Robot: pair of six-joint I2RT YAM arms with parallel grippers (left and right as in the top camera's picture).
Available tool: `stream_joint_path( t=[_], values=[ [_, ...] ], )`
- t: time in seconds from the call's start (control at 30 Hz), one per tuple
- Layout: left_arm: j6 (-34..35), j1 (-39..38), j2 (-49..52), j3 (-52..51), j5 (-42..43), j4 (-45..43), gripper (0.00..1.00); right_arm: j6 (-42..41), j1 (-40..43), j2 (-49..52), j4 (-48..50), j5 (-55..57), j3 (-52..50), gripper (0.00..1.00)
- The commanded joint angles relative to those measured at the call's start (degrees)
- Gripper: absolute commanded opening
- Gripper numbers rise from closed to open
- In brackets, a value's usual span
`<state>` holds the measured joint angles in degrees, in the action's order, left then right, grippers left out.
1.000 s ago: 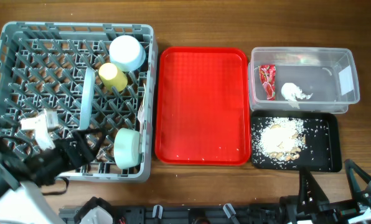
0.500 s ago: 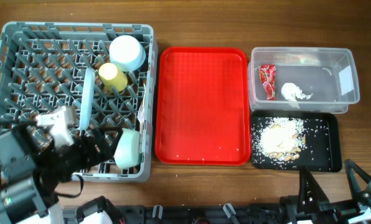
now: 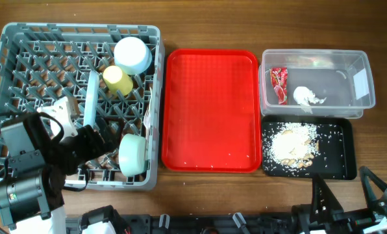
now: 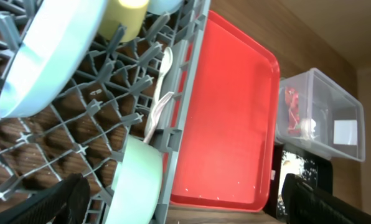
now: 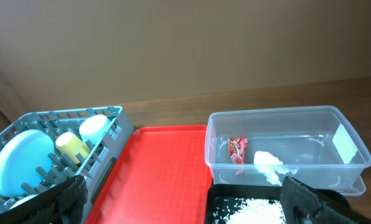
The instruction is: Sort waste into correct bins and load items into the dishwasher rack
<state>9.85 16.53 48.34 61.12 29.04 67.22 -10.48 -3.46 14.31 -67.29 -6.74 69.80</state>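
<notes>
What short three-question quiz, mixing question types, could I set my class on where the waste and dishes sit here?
1. Fill in: standing on edge in the dishwasher rack is the pale blue ____.
2. True or false: the snack wrapper and the tissue both lie in the clear tub.
3. The heap of crumbs lies in the: A dishwasher rack, B black tray, C clear tub.
Key: 1 plate; 2 true; 3 B.
</notes>
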Motion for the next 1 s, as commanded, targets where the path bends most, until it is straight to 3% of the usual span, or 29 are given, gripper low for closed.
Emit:
stream_joint_path(
  t=[0.0, 0.27, 0.43, 0.67, 0.87, 0.97],
  values=[
    [1.3, -0.3, -0.3, 0.7, -1.5, -0.2, 1.00, -0.6, 0.2, -0.7, 0.1, 0.8, -0.2, 1.00],
    [1.3, -0.3, -0.3, 0.7, -1.5, -0.2, 1.00, -0.6, 0.2, -0.7, 0.1, 0.8, -0.2, 1.00],
    [1.3, -0.3, -0.3, 0.7, -1.5, -0.2, 1.00, 5.4, 0.5, -0.7, 3.6, 6.3, -1.3, 1.00],
    [1.3, -0.3, -0.3, 0.7, -1.5, -0.2, 1.00, 29.0, 1.2, -5.4, 33.6, -8.8, -16.1, 1.00],
    [1.3, -0.3, -0.3, 0.7, -1.5, -0.2, 1.00, 26.7, 1.9, -14.1, 55.4, -11.3, -34.7, 1.00],
    [1.3, -0.3, -0.3, 0.7, -1.5, -0.2, 1.00, 23.3, 1.9, -13.7, 62.8, -11.1, -41.1, 1.00]
  ],
)
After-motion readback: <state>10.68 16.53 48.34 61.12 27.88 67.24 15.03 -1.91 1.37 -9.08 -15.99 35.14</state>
